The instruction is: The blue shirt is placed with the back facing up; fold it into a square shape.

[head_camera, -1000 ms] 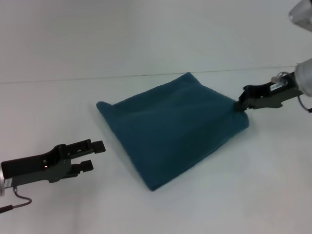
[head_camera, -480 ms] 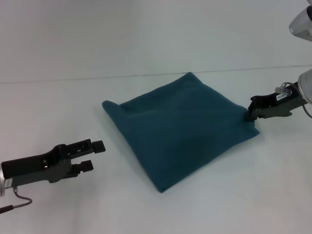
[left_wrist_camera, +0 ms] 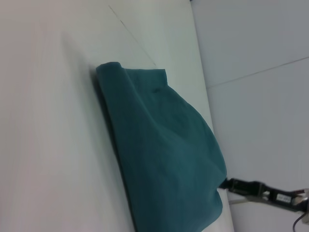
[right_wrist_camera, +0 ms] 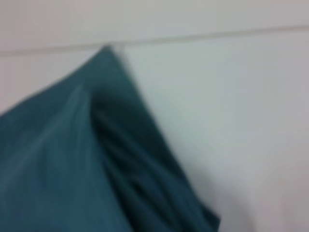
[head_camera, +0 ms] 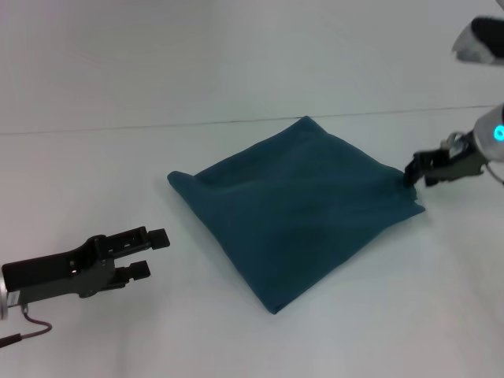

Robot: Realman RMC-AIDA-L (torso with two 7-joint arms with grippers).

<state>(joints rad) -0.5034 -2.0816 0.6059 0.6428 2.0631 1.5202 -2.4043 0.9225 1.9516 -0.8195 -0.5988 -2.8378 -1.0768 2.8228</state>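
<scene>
The blue shirt (head_camera: 291, 213) lies folded into a rough square on the white table, set like a diamond, plain side up. It also shows in the left wrist view (left_wrist_camera: 164, 145) and the right wrist view (right_wrist_camera: 58, 169). My right gripper (head_camera: 410, 170) is at the shirt's right edge, just starting to open on the cloth there. It shows small in the left wrist view (left_wrist_camera: 227, 183), touching that corner. My left gripper (head_camera: 151, 252) is open and empty, low over the table, well left of the shirt's near corner.
The white table (head_camera: 378, 315) spreads all around the shirt. A thin dark seam (head_camera: 118, 127) runs across it just behind the shirt's far corner.
My right gripper has moved right and drawn the shirt, all but its far corner, to the right with it, flattening it. The left arm has not moved.
</scene>
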